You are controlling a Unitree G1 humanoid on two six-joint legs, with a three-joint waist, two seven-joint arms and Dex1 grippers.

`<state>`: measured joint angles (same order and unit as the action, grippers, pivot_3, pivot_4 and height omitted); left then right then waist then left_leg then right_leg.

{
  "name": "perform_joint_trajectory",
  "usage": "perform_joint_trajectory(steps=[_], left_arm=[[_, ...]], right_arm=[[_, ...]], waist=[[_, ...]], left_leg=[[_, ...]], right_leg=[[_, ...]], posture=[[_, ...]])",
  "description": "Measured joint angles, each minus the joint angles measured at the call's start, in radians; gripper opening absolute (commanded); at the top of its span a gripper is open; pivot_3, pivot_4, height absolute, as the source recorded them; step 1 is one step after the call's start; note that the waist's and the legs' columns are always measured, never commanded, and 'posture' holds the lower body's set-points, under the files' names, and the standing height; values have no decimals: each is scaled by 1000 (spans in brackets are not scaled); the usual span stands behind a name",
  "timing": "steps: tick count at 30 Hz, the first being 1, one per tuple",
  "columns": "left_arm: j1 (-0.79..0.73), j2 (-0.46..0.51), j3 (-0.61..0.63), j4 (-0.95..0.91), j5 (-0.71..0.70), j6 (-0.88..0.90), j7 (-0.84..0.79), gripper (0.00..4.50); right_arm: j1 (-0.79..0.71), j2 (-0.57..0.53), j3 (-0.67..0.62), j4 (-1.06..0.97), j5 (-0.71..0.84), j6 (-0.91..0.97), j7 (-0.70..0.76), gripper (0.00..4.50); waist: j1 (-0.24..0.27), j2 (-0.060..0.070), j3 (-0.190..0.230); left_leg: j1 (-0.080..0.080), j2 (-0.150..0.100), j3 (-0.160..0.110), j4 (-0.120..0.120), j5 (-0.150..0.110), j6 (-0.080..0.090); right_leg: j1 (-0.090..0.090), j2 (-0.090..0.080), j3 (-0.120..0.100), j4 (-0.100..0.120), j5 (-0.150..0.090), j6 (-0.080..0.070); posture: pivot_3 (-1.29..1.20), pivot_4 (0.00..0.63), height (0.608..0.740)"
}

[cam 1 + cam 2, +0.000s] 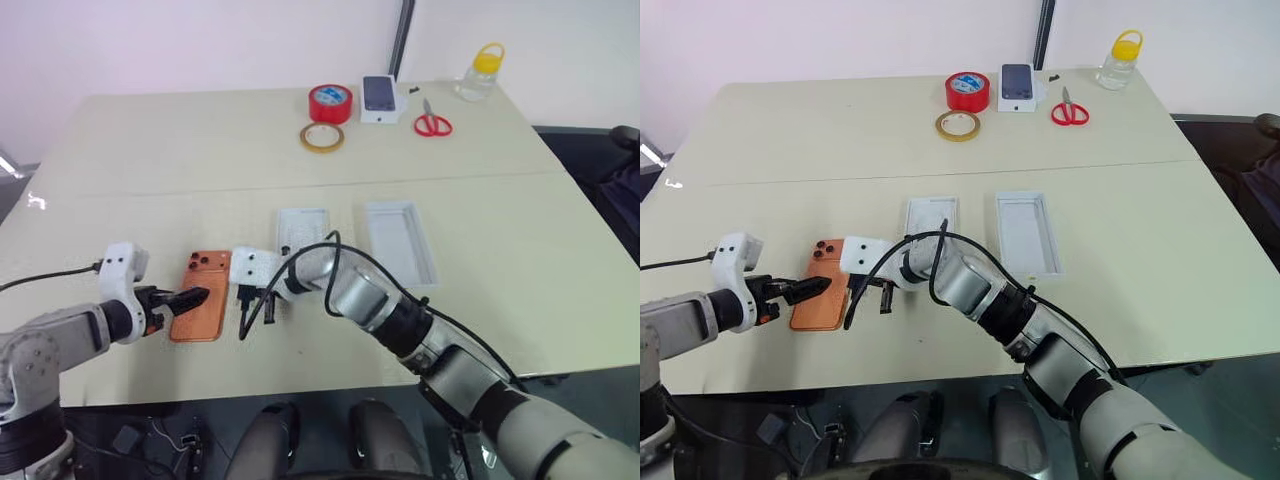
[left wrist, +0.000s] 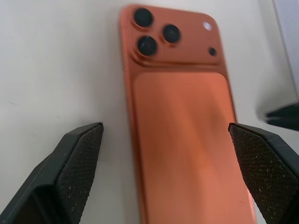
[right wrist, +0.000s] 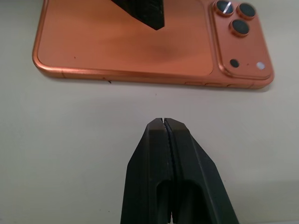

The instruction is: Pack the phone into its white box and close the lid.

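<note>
Hovering over the table (image 1: 120, 160), my left gripper (image 1: 192, 298) has its 2 fingers (image 2: 74, 163) spread wide, one on each side of the phone (image 1: 197, 308), touching neither edge that I can see. That orange phone lies flat and face down near the front edge, its 3 camera lenses at the far end. My right gripper (image 3: 164, 122) is clenched tight on nothing, fingertips pressed together, pointing at the phone's long right side from just beside it, apart from it.

Further back, near the middle of the table, 2 white trays lie side by side: the one I take for the white box (image 1: 302, 232), partly behind my right wrist, and the lid (image 1: 402, 240) to its right, open side up. I cannot tell the box's floor colour from here.

Along the far edge sit a red tape roll (image 1: 330, 103), a tan tape ring (image 1: 321, 137), a dark-screened phone on a small white box (image 1: 381, 98), red scissors (image 1: 432, 123) and a yellow-capped bottle (image 1: 479, 73).
</note>
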<state>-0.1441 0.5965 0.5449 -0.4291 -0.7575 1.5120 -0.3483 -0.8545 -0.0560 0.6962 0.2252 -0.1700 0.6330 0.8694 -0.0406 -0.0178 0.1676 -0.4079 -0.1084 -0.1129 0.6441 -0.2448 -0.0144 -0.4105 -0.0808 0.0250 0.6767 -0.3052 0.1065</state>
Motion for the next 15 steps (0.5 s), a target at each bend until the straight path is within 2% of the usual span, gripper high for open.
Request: perform_joint_trajectory(steps=[7,15], left_arm=[[-11,-95,31,-27,-42,46,9,4500],[-16,-118,31,-21,-104,54,48,4500]], right_arm=[[-13,7,6,38,-14,-11,6,30],[-13,10,3,40,-22,-8,6,30]], waist=[[6,5,-4],[8,6,-5]], left_leg=[[1,0,0,0,0,0],[1,0,-1,0,0,0]], right_leg=[[2,0,0,-2,0,0],[3,0,-1,-3,0,0]], posture=[[0,150,740],[0,150,740]])
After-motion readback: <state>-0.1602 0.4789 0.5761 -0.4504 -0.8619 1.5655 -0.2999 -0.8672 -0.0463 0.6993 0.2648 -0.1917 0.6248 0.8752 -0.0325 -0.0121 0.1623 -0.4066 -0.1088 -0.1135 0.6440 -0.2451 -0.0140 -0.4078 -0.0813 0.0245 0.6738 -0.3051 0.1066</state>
